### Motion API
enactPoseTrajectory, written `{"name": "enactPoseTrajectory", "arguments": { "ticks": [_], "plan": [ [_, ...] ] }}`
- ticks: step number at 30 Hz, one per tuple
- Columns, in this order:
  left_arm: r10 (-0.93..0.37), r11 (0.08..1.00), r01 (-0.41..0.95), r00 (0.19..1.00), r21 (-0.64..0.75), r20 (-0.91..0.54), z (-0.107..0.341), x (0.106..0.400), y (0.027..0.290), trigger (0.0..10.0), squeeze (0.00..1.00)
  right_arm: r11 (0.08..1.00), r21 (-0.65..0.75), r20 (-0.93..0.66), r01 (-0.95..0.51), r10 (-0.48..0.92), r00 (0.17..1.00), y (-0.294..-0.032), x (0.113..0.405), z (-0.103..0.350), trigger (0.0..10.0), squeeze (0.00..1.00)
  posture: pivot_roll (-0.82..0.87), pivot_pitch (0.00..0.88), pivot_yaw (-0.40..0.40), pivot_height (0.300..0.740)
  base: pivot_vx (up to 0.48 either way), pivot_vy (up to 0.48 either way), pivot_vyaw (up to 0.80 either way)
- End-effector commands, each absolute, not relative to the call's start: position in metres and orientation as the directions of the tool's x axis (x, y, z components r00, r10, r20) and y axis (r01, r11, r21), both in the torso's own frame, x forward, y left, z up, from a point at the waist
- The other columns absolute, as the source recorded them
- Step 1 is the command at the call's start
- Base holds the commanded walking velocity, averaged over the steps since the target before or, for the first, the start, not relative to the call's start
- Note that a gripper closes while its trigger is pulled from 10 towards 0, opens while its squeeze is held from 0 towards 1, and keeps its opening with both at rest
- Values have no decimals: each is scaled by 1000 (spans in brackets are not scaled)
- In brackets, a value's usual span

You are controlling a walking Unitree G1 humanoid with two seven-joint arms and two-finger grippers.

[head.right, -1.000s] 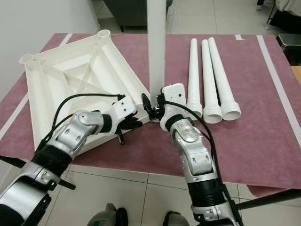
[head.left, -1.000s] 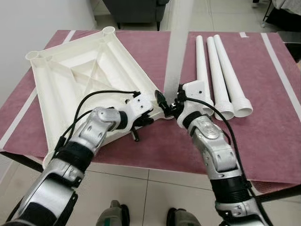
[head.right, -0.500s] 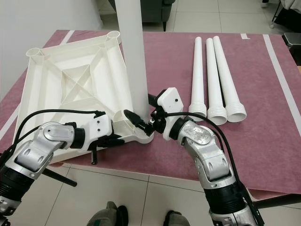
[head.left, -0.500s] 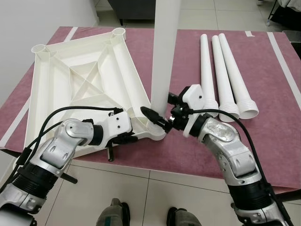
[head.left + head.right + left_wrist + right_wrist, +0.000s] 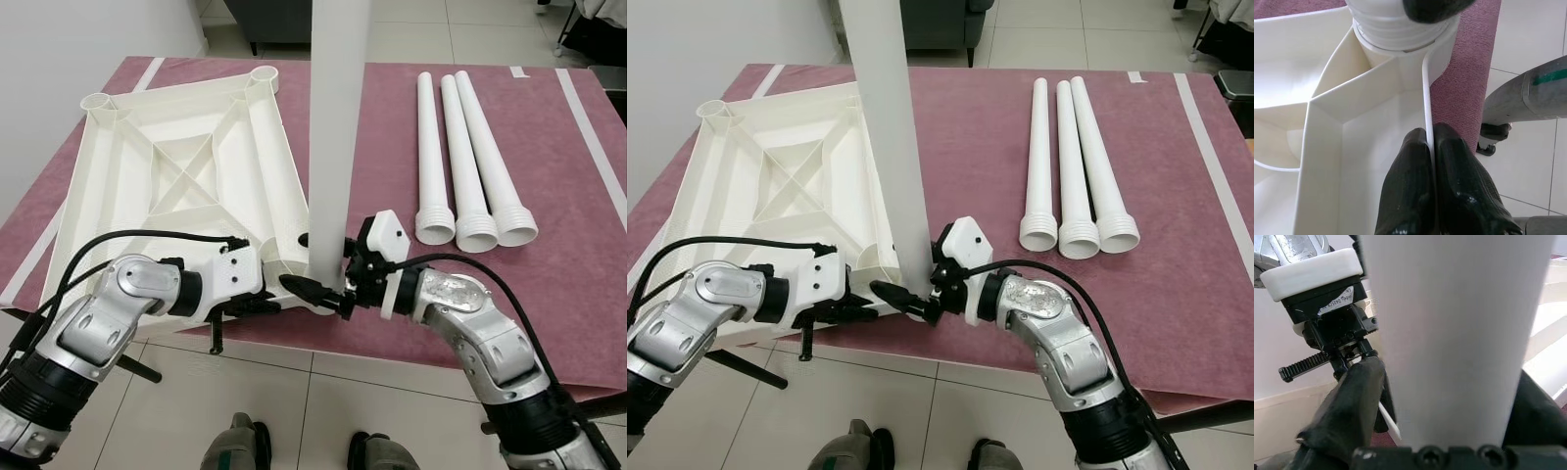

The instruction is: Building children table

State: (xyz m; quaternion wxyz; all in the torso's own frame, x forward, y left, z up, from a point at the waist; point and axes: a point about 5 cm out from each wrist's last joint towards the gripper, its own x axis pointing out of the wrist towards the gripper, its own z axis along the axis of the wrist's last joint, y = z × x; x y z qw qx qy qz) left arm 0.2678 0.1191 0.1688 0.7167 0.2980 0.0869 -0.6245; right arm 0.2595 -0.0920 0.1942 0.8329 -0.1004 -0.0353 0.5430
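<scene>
Three spare legs (image 5: pixel 470 157) lying side by side on the maroon mat (image 5: pixel 568 255), well right of the tabletop (image 5: pixel 176 186). Right gripper (image 5: pixel 338 291) clamped round the upright leg (image 5: pixel 336 127) in the near corner socket; left gripper (image 5: pixel 1431 188) pinching the tabletop's wall. Leg standing straighter than before.

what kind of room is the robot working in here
Probably a home living space: pale floor tiles, a dark armchair at the far end, and a work table under a maroon cloth with white table parts on it.
</scene>
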Motion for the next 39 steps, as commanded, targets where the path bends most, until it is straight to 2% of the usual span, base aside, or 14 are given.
{"name": "enactPoseTrajectory", "arguments": {
  "ticks": [1,2,8,9,12,17,19,22,24,27,30,33,35,39],
  "plan": [
    [-867,-68,928,127,365,-483,186,260,112,10000,0,347,-179,-54,-921,931,361,-85,255,190,3294,0,31,137,93,740,0,0,0],
    [-867,-63,929,131,366,-482,186,260,112,10000,0,352,-173,-51,-920,929,366,-84,256,190,0,0,30,138,92,740,0,0,0],
    [-869,-30,930,157,367,-469,186,264,110,10000,0,373,-157,-62,-914,920,387,-84,258,185,0,0,30,138,92,740,0,0,0],
    [-875,9,929,186,370,-448,187,269,106,10000,0,412,-156,-82,-897,900,428,-86,261,180,0,0,29,140,92,740,0,0,0],
    [-879,55,927,221,371,-422,188,275,102,10000,0,458,-158,-107,-875,873,476,-88,265,174,0,0,29,140,92,740,0,0,0],
    [-869,203,901,346,383,-354,191,300,85,10000,0,605,-174,-150,-777,763,628,-91,278,162,0,0,28,139,93,740,0,0,0],
    [-865,226,896,365,382,-344,192,304,82,10000,0,629,-177,-156,-757,741,653,-91,280,160,0,0,28,139,93,740,0,0,0],
    [-847,318,875,435,365,-305,196,321,70,10000,0,767,-179,-191,-616,587,787,-98,294,150,0,0,26,138,95,740,0,0,0],
    [-842,337,870,449,359,-299,197,325,67,10000,0,794,-181,-200,-580,548,812,-101,297,147,0,0,26,138,95,740,0,0,0],
    [-802,443,830,536,339,-263,204,343,54,10000,0,917,-167,-231,-362,321,919,-113,312,137,0,0,23,137,99,740,0,0,0],
    [-773,507,800,586,321,-242,209,352,46,10000,0,968,-133,-228,-212,178,957,-118,319,136,0,0,23,137,99,740,0,0,0],
    [-759,536,786,608,308,-234,211,356,44,10000,0,980,-115,-222,-159,131,966,-118,321,136,0,0,23,137,99,740,0,0,0],
    [-737,578,764,639,286,-219,213,363,38,10000,0,997,-66,-210,-48,34,977,-114,326,138,0,0,19,133,102,740,0,0,0],
    [-748,570,773,628,278,-214,214,362,36,10000,0,998,-52,-175,-47,37,984,-107,328,144,0,0,19,133,102,740,0,0,0]
  ]
}}
